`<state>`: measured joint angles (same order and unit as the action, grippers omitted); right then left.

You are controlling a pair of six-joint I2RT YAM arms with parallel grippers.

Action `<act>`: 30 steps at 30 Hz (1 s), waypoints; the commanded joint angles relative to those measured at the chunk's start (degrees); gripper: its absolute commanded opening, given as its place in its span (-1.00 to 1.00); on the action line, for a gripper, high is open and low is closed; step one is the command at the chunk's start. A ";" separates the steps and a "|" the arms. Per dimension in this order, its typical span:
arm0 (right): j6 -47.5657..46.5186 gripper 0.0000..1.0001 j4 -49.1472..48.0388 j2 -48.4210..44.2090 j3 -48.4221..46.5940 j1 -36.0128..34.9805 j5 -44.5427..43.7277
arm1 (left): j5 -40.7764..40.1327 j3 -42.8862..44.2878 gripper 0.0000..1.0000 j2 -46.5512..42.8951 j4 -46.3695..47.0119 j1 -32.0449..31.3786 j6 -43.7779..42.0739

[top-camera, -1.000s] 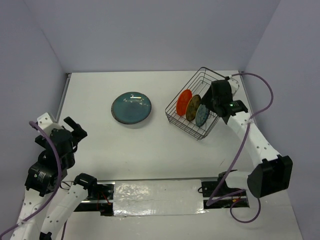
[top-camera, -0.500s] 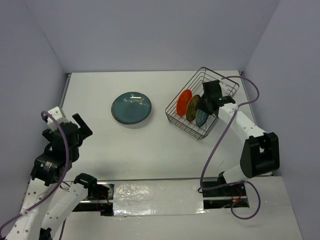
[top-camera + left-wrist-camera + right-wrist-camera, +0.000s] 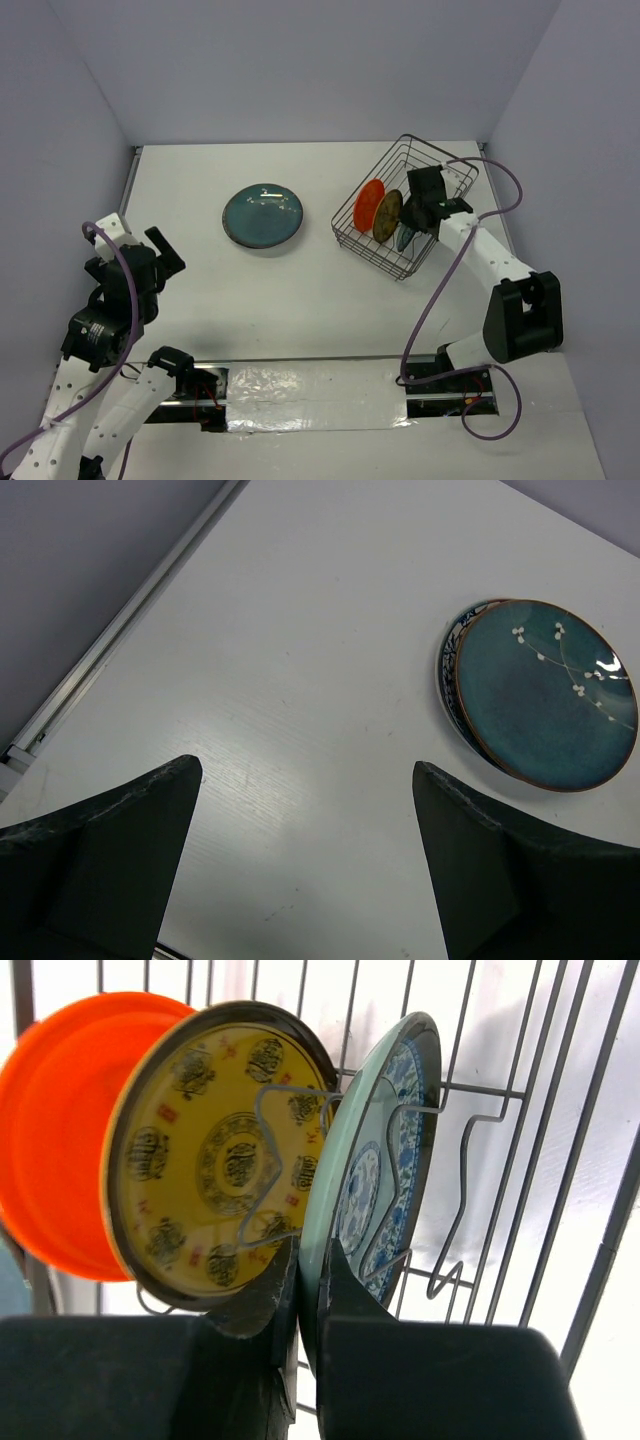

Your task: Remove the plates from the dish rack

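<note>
White table (image 3: 300, 290). Right gripper (image 3: 308, 1260) is clamped on the rim of the blue-patterned plate (image 3: 385, 1190), upright in the dish rack (image 3: 560, 1110); the yellow plate (image 3: 200, 1150) is seen just left of the jaws. Left gripper (image 3: 305, 770) is held wide, the teal plate (image 3: 545, 695) ahead-right.

No text, label or number can be read; medallion marks on the yellow plate (image 3: 205, 1160) are illegible.

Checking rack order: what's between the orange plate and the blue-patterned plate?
The yellow patterned plate, upright in the dish rack; the right wrist view shows it.
</note>
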<state>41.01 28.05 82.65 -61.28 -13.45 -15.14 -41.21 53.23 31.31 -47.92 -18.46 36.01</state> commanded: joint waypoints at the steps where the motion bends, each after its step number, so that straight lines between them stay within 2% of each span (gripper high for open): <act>1: -0.14 -1.00 -0.54 -3.55 0.28 0.36 -1.30 | -0.01 0.03 0.99 -0.11 2.22 -0.26 -0.85; 9: -2.16 -1.00 0.68 -6.18 -2.09 0.36 -0.16 | -0.01 0.03 0.99 -0.11 2.22 -0.26 -0.85; 18: -6.64 -1.00 5.08 -11.89 -13.59 -1.22 3.08 | 0.43 0.03 0.99 -0.46 2.39 -0.35 -1.03; 21: -13.13 -1.00 4.73 -13.92 -17.02 -3.33 6.77 | 1.04 -0.15 0.99 -0.37 2.92 -0.35 -1.47; 24: -25.93 -1.00 6.04 -14.62 -20.62 -11.31 8.20 | 1.40 -0.15 0.99 -0.20 3.10 -0.35 -1.73; 25: -28.68 -1.00 6.66 -14.45 -21.25 -16.81 7.24 | 1.31 -0.15 0.99 -0.20 3.01 -0.35 -1.64; 27: -36.48 -1.00 9.20 -13.40 -22.39 -22.81 8.01 | 0.87 0.20 0.99 -0.37 2.57 -0.35 -1.38; 28: -38.27 -1.00 11.13 -12.87 -22.40 -29.63 5.75 | -0.26 0.29 0.99 -0.63 2.22 -0.35 -0.60; 30: -43.62 -1.00 12.20 -11.29 -21.18 -36.87 0.40 | -3.07 0.99 0.99 -1.68 0.64 -0.35 1.33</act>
<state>10.87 35.11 69.69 -82.28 -41.85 -10.41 -40.64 53.21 31.11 -47.55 -18.57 36.12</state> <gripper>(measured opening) 0.153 0.994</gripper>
